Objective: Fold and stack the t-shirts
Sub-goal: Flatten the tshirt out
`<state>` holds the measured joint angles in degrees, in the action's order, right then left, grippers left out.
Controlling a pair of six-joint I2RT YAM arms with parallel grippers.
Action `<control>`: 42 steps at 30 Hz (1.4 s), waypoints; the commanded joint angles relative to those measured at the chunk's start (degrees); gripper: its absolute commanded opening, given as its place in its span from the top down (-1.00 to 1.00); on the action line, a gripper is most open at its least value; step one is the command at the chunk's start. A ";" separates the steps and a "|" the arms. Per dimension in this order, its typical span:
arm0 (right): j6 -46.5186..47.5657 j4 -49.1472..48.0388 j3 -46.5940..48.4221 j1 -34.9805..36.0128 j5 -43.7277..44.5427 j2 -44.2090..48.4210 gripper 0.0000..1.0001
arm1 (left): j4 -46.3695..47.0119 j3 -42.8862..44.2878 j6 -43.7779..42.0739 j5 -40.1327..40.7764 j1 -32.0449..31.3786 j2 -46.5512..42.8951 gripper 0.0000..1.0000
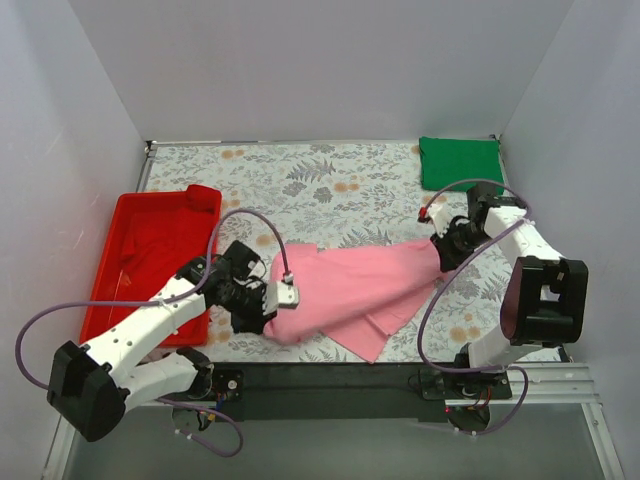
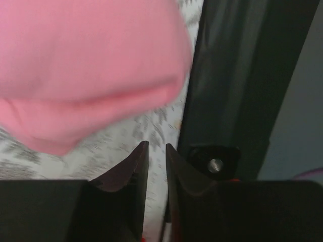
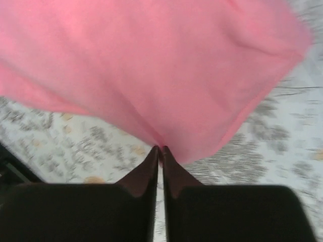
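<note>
The light pink t-shirt (image 1: 365,285) lies stretched across the near middle of the floral table, partly lifted at its right end. My right gripper (image 1: 443,258) is shut on that right edge; in the right wrist view the fabric (image 3: 151,65) is pinched between the closed fingertips of the gripper (image 3: 160,147). My left gripper (image 1: 258,318) hovers at the shirt's left end. In the left wrist view its jaws (image 2: 156,146) stand slightly apart and empty, just below a bunched pink fold (image 2: 86,75). The dark green t-shirt (image 1: 460,162) lies folded at the back right corner.
A red plastic tray (image 1: 125,290) sits at the left of the table, with red material at its far end (image 1: 203,196). The black front edge of the table (image 2: 237,75) runs just beside my left gripper. White walls enclose the table on three sides.
</note>
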<state>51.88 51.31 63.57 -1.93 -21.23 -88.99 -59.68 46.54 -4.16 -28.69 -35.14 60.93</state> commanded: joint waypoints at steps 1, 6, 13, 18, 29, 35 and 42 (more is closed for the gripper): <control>10.43 11.52 -3.98 1.40 -2.31 0.84 0.61 | -5.80 -5.23 -5.16 5.11 0.07 -1.69 0.57; 13.16 15.57 -0.75 -0.17 -6.53 2.59 -0.49 | -3.17 1.25 0.55 2.68 0.41 -0.02 0.30; 1.68 14.17 14.53 -7.81 -16.28 -7.48 -0.22 | 14.57 11.53 19.00 2.68 9.71 11.74 0.26; -8.19 6.80 19.13 -9.23 -15.42 -12.87 -0.08 | 17.22 20.86 27.18 -1.02 16.32 24.93 0.28; -14.61 -1.65 20.10 -7.21 -10.85 -22.01 -0.08 | 19.25 25.09 29.74 0.65 16.50 34.61 0.16; -18.47 -6.30 20.54 -5.19 -9.44 -25.17 -0.08 | 20.92 24.74 30.79 0.21 16.59 36.28 0.15; -20.41 -9.38 20.28 -1.15 -6.90 -27.46 -0.05 | 21.97 24.03 31.32 0.73 16.59 36.19 0.15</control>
<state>33.04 44.51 82.50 -5.17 -29.52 -115.68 -39.44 69.80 26.83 -27.46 -18.55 98.17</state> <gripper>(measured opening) 0.526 0.425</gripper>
